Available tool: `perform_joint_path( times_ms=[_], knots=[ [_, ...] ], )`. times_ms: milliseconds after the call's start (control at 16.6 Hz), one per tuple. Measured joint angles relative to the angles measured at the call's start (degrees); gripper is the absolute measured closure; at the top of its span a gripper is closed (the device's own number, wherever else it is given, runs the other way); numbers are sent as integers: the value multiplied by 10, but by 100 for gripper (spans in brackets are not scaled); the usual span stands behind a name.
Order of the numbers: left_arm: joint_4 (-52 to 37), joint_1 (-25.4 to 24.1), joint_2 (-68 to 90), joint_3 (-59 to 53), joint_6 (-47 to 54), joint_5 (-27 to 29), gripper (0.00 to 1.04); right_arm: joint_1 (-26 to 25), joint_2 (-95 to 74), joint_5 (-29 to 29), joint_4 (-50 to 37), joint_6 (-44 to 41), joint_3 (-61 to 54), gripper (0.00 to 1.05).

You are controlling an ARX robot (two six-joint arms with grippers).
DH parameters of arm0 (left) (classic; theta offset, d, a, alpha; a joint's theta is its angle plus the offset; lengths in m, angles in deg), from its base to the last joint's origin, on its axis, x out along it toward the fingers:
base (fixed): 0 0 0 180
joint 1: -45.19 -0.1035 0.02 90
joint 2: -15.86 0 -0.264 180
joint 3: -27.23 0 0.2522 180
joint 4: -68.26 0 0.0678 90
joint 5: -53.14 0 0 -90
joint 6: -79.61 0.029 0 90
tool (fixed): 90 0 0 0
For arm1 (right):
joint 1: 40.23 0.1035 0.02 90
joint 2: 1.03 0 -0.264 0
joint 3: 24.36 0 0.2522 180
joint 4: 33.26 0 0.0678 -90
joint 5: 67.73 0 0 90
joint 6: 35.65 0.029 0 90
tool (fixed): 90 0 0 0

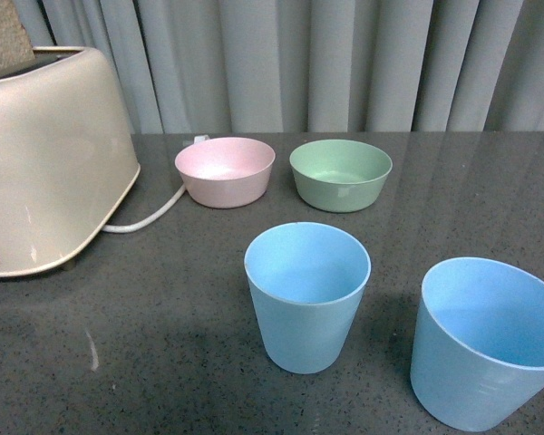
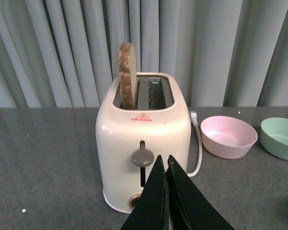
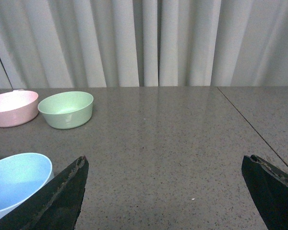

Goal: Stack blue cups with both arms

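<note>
Left pincer (image 2: 165, 163) pressed together, toaster (image 2: 134, 139) ahead. Right pincer (image 3: 163, 160) spread, right blue cup (image 3: 14, 178) rim beside. Left blue cup (image 1: 306, 313) apart.

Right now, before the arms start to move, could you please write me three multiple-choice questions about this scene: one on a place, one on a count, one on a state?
1. Of the pink bowl and the green bowl, which stands nearer the toaster?
A. the pink one
B. the green one
C. both equally

2. How many blue cups stand on the table?
A. one
B. two
C. three

3. How is the left end effector?
A. wide open
B. shut, holding nothing
C. shut on a cup

Answers:
1 A, as the front view shows the pink one between the toaster and the green one.
2 B, as the front view shows two, side by side and apart.
3 B, as its fingers meet in the left wrist view with nothing between them.
</note>
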Motion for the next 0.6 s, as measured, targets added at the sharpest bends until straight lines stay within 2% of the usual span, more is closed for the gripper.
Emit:
perform_joint_path(
  times_ms=[601],
  knots=[
    [22, 0, -120, -103, 0, 0, 104, 0, 0, 0, 0, 0, 0, 7]
  ],
)
